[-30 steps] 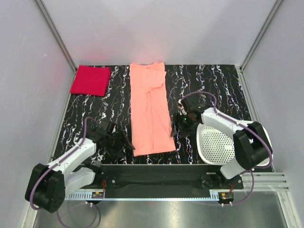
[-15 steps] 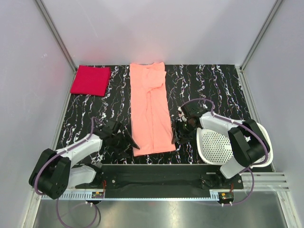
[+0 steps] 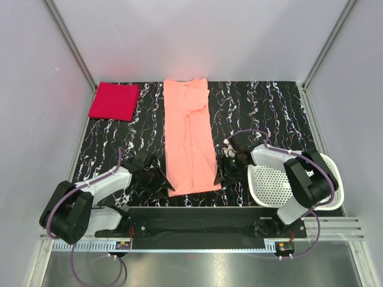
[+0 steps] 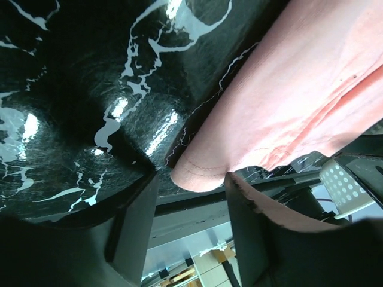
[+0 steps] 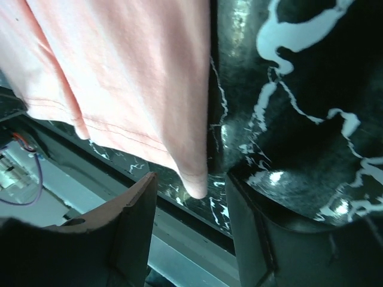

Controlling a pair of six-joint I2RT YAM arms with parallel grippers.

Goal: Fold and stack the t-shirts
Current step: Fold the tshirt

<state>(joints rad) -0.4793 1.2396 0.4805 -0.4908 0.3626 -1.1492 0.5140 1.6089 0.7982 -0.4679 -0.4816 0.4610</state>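
A folded red t-shirt (image 3: 114, 101) lies far left, the left gripper (image 3: 166, 185) stands open astride the near left corner of the long salmon t-shirt (image 3: 190, 137), and the right gripper (image 3: 220, 177) gapes around its near right corner, beside a white basket (image 3: 272, 185).

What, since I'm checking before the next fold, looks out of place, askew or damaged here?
Nothing spilled or damaged. The pink shirt lies as a long strip, slightly slanted, and the white basket seems to jut past the right edge of the table.
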